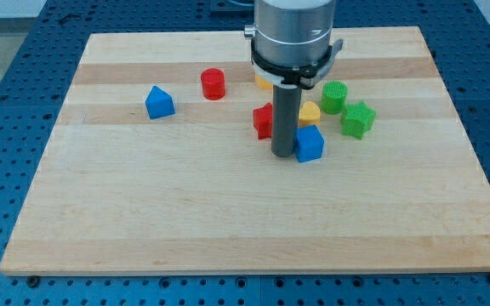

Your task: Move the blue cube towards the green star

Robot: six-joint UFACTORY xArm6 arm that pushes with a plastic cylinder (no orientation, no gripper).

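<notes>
- The arm carries no fingers, so there is nothing to spread or pinch; it ends in a dark rod whose tip rests on the wooden board.
- The blue cube sits just to the view's right of the tip, touching it or nearly so; the exact contact cannot be made out.
- The green star lies beyond the cube, up and to the view's right of the tip, near but apart from the cube.
- A yellow block and a green cylinder stand above the cube; a red block lies just to the upper left of the rod.
- Well to the tip's left are a red cylinder and a second blue block.
- Step in hand, as judged: the push is engaged, with a short gap left to close.
- The next move calls for a push rightward and slightly upward, keeping the cube centred on the tip and clear of the yellow block.
</notes>
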